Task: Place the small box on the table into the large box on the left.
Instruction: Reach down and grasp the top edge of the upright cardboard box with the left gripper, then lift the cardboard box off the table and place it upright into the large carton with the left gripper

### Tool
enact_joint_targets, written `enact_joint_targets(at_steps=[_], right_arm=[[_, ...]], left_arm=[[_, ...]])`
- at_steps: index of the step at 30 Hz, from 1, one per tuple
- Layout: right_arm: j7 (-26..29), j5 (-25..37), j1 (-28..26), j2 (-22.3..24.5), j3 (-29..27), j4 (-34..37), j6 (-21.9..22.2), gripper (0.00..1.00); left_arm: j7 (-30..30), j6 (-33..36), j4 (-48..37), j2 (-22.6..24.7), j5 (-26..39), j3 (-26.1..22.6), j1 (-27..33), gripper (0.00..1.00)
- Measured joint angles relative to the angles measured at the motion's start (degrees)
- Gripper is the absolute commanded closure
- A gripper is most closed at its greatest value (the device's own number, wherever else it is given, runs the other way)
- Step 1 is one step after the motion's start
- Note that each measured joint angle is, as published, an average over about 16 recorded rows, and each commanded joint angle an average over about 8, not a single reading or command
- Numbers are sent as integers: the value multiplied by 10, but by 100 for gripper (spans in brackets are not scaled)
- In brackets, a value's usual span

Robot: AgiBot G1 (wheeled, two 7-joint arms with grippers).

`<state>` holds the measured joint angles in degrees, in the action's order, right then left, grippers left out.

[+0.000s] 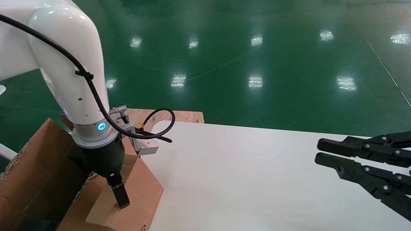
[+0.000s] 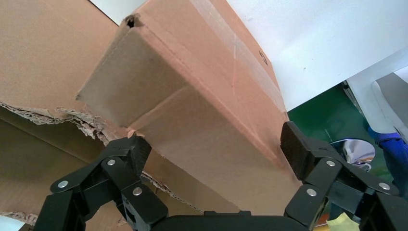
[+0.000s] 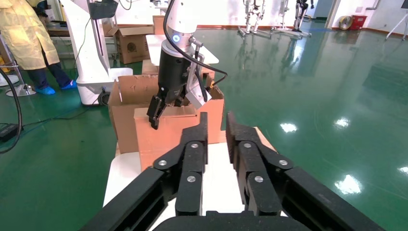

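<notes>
The small box (image 2: 192, 96), a plain brown rectangular cardboard carton with a small dark printed mark on one side, is being held tilted between the jaws of the left gripper (image 2: 214, 149). One black pad is pressing its near edge while the other is sitting at its far lower corner. It is leaning over the ragged torn rim of the large box (image 1: 35, 166), a big brown corrugated cardboard carton, with its other end still over the edge of the white tabletop (image 1: 244, 179).

The step in hand is judged to be the transfer over the rim. For it to be done well, the grip should be kept firm, since the carton is being held across a wide span near one end and could pivot. The carton should be lifted clear of the torn rim before being carried inward, then lowered level and released only once it is resting inside.

The right gripper (image 1: 321, 152) is being held idle over the tabletop's far side, its jaws nearly closed on nothing.
</notes>
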<state>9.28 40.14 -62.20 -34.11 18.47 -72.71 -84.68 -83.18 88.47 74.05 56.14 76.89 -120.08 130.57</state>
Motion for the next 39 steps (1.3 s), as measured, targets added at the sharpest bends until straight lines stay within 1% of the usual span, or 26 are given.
enact_joint_targets(at_steps=[19, 27, 34, 39], right_arm=[[0, 0, 0, 0, 0, 0, 0, 0], [0, 0, 0, 0, 0, 0, 0, 0], [0, 0, 0, 0, 0, 0, 0, 0], [0, 0, 0, 0, 0, 0, 0, 0]], left_arm=[[-1, 1, 2, 1, 4, 1, 1, 100], [-1, -6, -1, 1, 8, 4, 10, 100], [5, -19, -13, 2, 14, 13, 29, 100], [17, -37, -31, -3, 22, 30, 65, 100]])
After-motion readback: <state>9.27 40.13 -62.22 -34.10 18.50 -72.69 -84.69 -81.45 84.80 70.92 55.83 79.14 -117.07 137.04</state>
